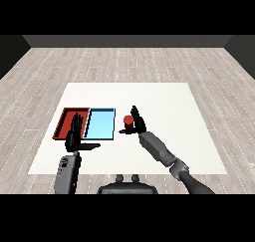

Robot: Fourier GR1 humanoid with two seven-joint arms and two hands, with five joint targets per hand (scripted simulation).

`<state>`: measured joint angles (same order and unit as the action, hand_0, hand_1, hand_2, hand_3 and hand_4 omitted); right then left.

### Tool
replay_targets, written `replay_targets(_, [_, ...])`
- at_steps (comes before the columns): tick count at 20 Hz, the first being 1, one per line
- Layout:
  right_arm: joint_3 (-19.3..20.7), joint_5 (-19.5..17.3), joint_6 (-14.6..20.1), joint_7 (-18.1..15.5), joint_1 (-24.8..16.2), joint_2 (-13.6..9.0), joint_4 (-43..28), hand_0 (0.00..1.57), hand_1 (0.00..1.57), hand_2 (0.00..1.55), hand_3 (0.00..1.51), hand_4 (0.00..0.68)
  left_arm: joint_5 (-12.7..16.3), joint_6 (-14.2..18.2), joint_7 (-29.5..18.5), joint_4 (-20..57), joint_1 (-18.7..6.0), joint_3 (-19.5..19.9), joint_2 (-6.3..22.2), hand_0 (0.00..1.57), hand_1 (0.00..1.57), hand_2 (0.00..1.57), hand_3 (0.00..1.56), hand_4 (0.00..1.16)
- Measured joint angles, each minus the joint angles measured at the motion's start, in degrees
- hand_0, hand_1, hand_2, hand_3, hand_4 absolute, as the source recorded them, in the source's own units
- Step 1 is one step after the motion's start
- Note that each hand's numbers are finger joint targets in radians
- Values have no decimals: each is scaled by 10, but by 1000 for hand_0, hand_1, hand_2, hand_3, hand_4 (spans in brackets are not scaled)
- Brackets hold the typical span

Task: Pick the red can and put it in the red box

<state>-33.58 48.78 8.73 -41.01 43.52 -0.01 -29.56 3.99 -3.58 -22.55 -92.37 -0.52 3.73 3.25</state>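
**Reader:** What lies on the tabletop (149, 94), and where does the red can sit?

**Describer:** The white tabletop stands on a floor of pale wood planks (124, 61). Two shallow trays lie side by side, touching, on the left half. The red tray (64, 115) is on the outside and the light blue tray (102, 122) is next to it, nearer the middle. The red can (128, 120) stands upright on the bare tabletop, just to the right of the light blue tray and outside both trays.

**Reader:** Is either hand on the can?

**Describer:** The right hand (137, 122) is right beside it. Its grey forearm comes in from the lower right corner and angles up towards the middle. The fingers point upward and are mostly straight, the thumb reaches out to the left under the can, and the can sits in the gap between them. The fingers are close together and not curled round the can. Whether they touch it cannot be told from this view.

**Reader:** And the other hand?

**Describer:** The left hand (74, 134) rises from the lower left, above the near edge of the two trays. Its fingers are straight and point up, its thumb sticks out to the right, and it holds nothing.
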Motion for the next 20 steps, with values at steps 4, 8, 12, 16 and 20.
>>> replay_targets(4, [-12, 6, 35, 18, 4, 0, -2, 0, 0, 0, 0, 0, -9, 3, -9, 9, -3, -8, -7, 0, 0, 0, 0, 0])
replay_targets(8, [-27, 29, 82, 24, 1, 0, -3, 1571, 1571, 1528, 1478, 591, -3, -2, -11, 17, -9, -2, -2, 0, 0, 0, 0, 0])
replay_targets(12, [-45, 37, 132, 56, 15, 0, 8, 1571, 1571, 1491, 1438, 570, -3, -4, -14, 13, -6, 1, 2, 0, 0, 0, 0, 0])
replay_targets(16, [-53, 40, 150, 72, 33, -1, 27, 1571, 1571, 1485, 1430, 573, -2, -3, -14, 17, -12, 6, 5, 0, 0, 0, 0, 0])
replay_targets(20, [-55, 43, 154, 83, 42, -2, 37, 1571, 1571, 1489, 1432, 577, -11, 8, -3, 6, -11, -4, -3, 0, 0, 0, 0, 0])
